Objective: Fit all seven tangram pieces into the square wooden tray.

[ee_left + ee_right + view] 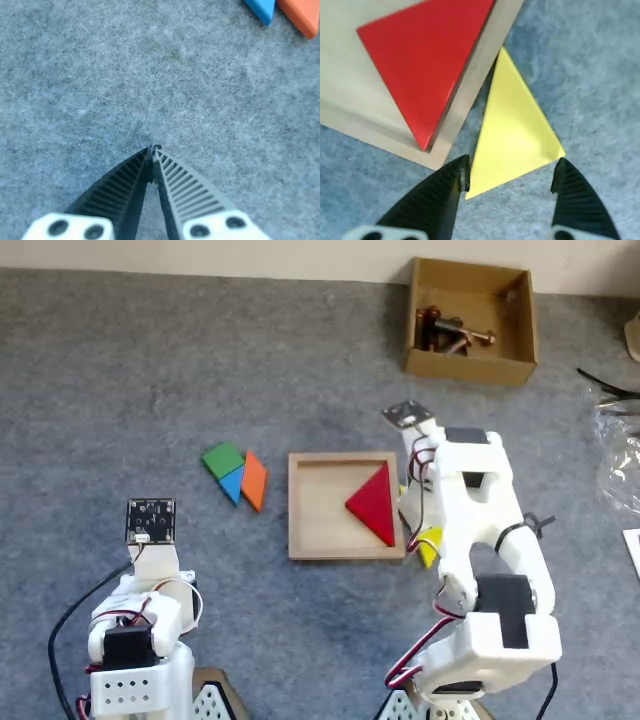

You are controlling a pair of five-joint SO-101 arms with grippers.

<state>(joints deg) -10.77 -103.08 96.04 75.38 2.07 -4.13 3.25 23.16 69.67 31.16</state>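
Right wrist view: a yellow triangle (512, 132) lies flat on the grey felt tabletop (590, 60), outside the square wooden tray (350, 107). It is a plain, smooth, matte piece with crisp edges. Its broad end sits between the fingers of the right pincer (512, 172), which stands spread wide. One black ribbed fingertip (457, 175) is just beside a corner of the triangle, and the other is near the opposite corner. Whether either one touches cannot be told. The triangle's narrow point runs away from the pincer and ends just beside the tray's outer wall.

Inside the tray, beyond that first fingertip, rests a large red triangle (427, 55). Its long edge lies along the tray wall nearest the yellow piece, one sharp corner is tucked into a tray corner, and its apex points toward the tray's middle. The tray is pale wood with a low rim.

From the high view, three more pieces sit in a close cluster on the tray's far side from the right pincer: a green square (222, 459), a blue triangle (233, 483) and an orange piece (254, 480).

The left pincer (152, 150) is pressed together, its tips over bare felt, with the blue and orange corners well ahead of it.

An open cardboard box (470, 365) holding coppery metal parts stands well beyond the right pincer.
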